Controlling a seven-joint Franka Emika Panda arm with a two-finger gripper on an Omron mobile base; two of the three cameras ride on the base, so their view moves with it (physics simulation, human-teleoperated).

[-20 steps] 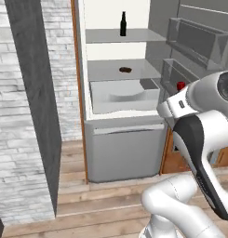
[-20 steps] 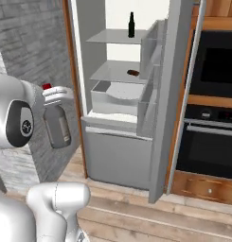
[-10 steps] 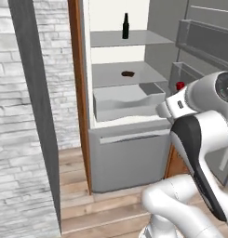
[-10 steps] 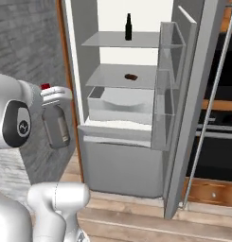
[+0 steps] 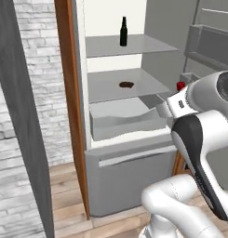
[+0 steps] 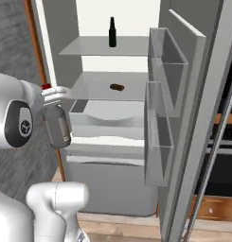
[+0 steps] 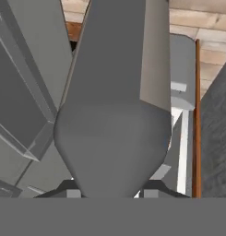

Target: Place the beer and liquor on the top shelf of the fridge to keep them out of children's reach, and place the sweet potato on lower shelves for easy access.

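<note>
a: claw state?
b: clenched on the liquor at the neck, bottle hanging upright beside the arm, outside the fridge.
a: rest?
b: beer stands on the top shelf, sweet potato lies on the shelf below.
a: risks?
b: liquor is tall, so i'd guess it clips the top shelf edge going in, or bumps the beer over if it lands too near. the neck grip may let it swing. the open door leaves little room on that side.
</note>
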